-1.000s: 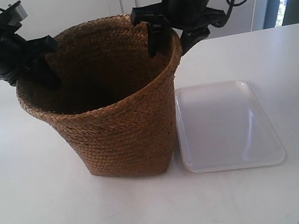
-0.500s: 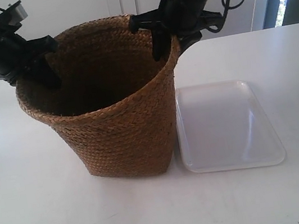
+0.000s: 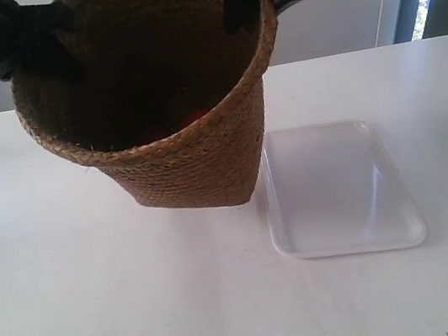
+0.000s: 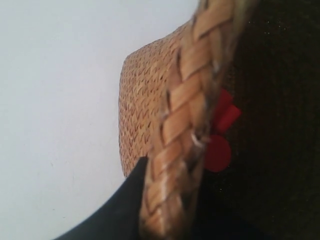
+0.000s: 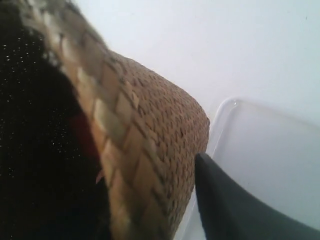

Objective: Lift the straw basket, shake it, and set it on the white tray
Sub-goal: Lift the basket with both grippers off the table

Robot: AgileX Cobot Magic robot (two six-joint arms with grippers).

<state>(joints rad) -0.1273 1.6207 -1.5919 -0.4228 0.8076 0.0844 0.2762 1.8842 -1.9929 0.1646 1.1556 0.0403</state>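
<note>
Gripping, item one: left gripper (image 3: pixel 23 55), jaws narrowed onto the braided rim of the straw basket (image 3: pixel 198 163). One finger lies outside the wall; the other is inside and lost in the dark.

Item two: right gripper (image 3: pixel 256 5), jaws likewise closed astride the opposite side of the rim, one finger within, one without. The tray in its wrist view marks it as the arm at the exterior view's right.

Between the two pairs of jaws: the basket's open mouth. Below the jaws: tapered woven wall, hanging tilted, base judged clear of the table (image 3: pixel 104 323). Inside, well below the jaws: red objects (image 4: pixel 220 150), kind not discernible.

Outward of the right jaws and lower: the white tray (image 3: pixel 352 248), nothing in it, flat on the table, just beside the basket's base, not under it.

Progress: lift judged done. Shake: cannot be told from one moment. Outstanding: carry toward the right jaws' side, lower the base inside the tray's rim, release.

Views:
- Exterior alone shows both grips together and the shadowed gap under the base.
- Left wrist alone shows the red objects plainly; the exterior gives only a red glimpse.
- Right wrist alone shows how near the outer finger and the wall sit to the tray's corner.
- Neither wrist view shows its inner finger.
</note>
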